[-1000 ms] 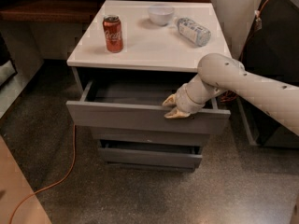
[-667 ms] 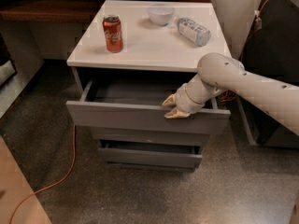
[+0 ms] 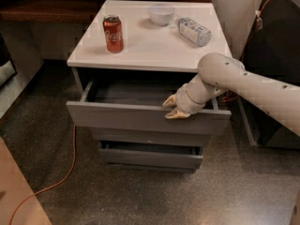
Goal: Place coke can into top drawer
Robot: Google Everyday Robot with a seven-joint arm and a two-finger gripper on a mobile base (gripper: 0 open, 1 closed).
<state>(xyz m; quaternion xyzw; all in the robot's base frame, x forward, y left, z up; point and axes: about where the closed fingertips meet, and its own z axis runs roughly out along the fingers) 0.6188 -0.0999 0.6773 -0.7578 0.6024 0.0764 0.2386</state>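
The coke can (image 3: 113, 33) is red with white script and a silver top. It stands upright on the white cabinet top (image 3: 150, 43), at its left side. The top drawer (image 3: 140, 117) is pulled open, and its grey inside looks empty. My gripper (image 3: 171, 108) is at the upper edge of the drawer's front panel, right of the middle, with its tan fingers (image 3: 178, 114) spread over that edge. It holds nothing and is well away from the can. The beige arm comes in from the right.
A white bowl (image 3: 161, 14) and a clear plastic bottle (image 3: 194, 31) lying on its side are at the back of the cabinet top. Two narrower grey drawers (image 3: 150, 153) sit below. An orange cable (image 3: 61, 177) runs over the speckled floor at left. Dark furniture stands at right.
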